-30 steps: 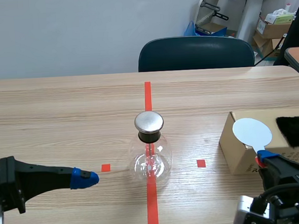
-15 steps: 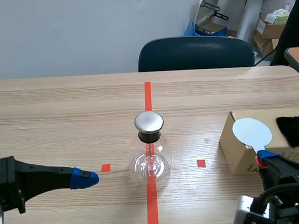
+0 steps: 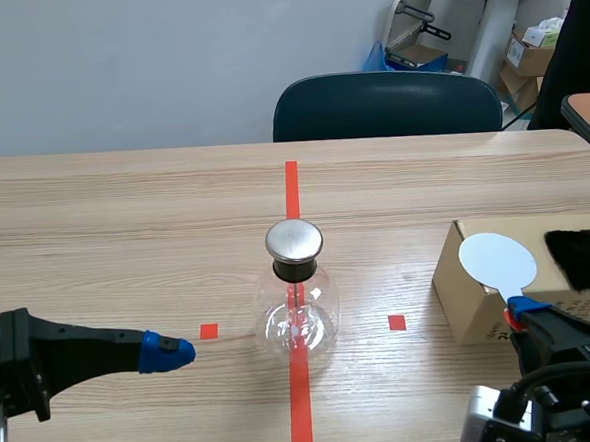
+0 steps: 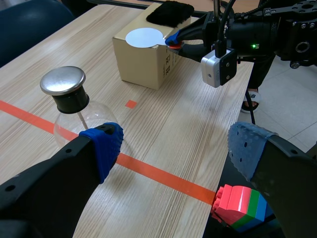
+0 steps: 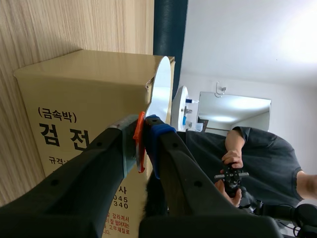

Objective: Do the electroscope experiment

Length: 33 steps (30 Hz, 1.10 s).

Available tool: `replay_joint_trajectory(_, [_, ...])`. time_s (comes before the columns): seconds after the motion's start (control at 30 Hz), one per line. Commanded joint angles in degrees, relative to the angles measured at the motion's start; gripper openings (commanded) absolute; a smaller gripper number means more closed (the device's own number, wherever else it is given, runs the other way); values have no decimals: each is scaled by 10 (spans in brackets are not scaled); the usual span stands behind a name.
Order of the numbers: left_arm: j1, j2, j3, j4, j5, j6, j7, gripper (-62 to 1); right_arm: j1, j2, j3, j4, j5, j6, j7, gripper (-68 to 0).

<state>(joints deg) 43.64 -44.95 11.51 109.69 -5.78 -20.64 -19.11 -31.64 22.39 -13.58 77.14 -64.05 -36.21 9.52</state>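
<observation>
The flask (image 3: 297, 301) stands in the middle of the desk (image 3: 124, 211), on the tape line. The left fingers (image 3: 168, 353) lie to its left, apart from it. The box (image 3: 471, 305) sits well to its right, nearer the desk's front, with a cloth (image 3: 583, 256) on top. The disc (image 3: 497, 261) rises at the box's near top edge, its handle between the right fingers (image 3: 529, 314). A chair (image 3: 386, 103) stands behind the desk.
</observation>
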Motion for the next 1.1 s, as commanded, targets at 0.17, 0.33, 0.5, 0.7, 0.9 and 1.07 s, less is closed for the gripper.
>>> replay_joint_trajectory(0.17, [0,3,0,6,-4,2,-8,-149,1,8,5,8,2,0,-4,-667])
replay_joint_trajectory(0.33, [0,3,0,6,-4,2,-7,-149,1,8,5,8,2,0,-6,-667])
replay_joint_trajectory(0.5, [0,3,0,6,-4,4,-7,-149,1,8,5,8,2,0,-6,-667])
replay_joint_trajectory(0.7, [0,3,0,6,-4,4,-6,-149,1,8,5,8,2,0,-6,-667])
replay_joint_trajectory(0.9, [0,3,0,6,-4,4,-6,-149,1,8,5,8,2,0,-6,-667])
replay_joint_trajectory(1.07, [0,3,0,6,-4,4,-6,-149,1,8,5,10,2,-12,-6,-666])
